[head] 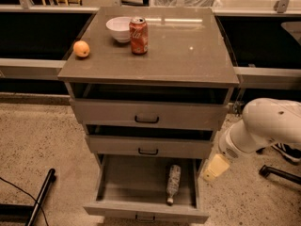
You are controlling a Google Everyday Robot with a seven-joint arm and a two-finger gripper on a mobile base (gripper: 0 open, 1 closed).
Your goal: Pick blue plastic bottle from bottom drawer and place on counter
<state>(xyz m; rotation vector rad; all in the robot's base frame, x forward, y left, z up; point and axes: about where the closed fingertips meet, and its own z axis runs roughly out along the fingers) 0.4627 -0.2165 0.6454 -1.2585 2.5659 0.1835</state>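
Access is the reason for the layout: the bottom drawer (141, 210), the deepest grey one with a small dark handle on its front, stands pulled well out, so its floor is open from above. The two shallower grey drawers (148, 147) over the bottom drawer are only slightly ajar and do not overhang most of its opening.

The small clear crinkled plastic bottle with a pale label band (173, 182) lies on its side inside the bottom drawer. It is in the right half, near the right wall, with its narrow capped neck pointing at the drawer's front wall. Lying flat, it probably has to be taken across its body from above.

The cream-coloured two-finger gripper (215, 167) hangs just outside the bottom drawer's right wall, at about the level of the drawer's rim, on the end of the rounded white arm (263, 126). It carries nothing, and whether it is spread or closed I cannot tell. By my judgement it is still beside the drawer, not over it, because the reach inward has only just started. The arm comes in from the right, which is the bottle's side.

High above the bottom drawer, the flat grey-brown glossy counter (188, 55) holds a red soda can (138, 35), a white bowl (118, 28) and an orange fruit (81, 48), all on its left part. The right part looks the likelier place to set the bottle down.
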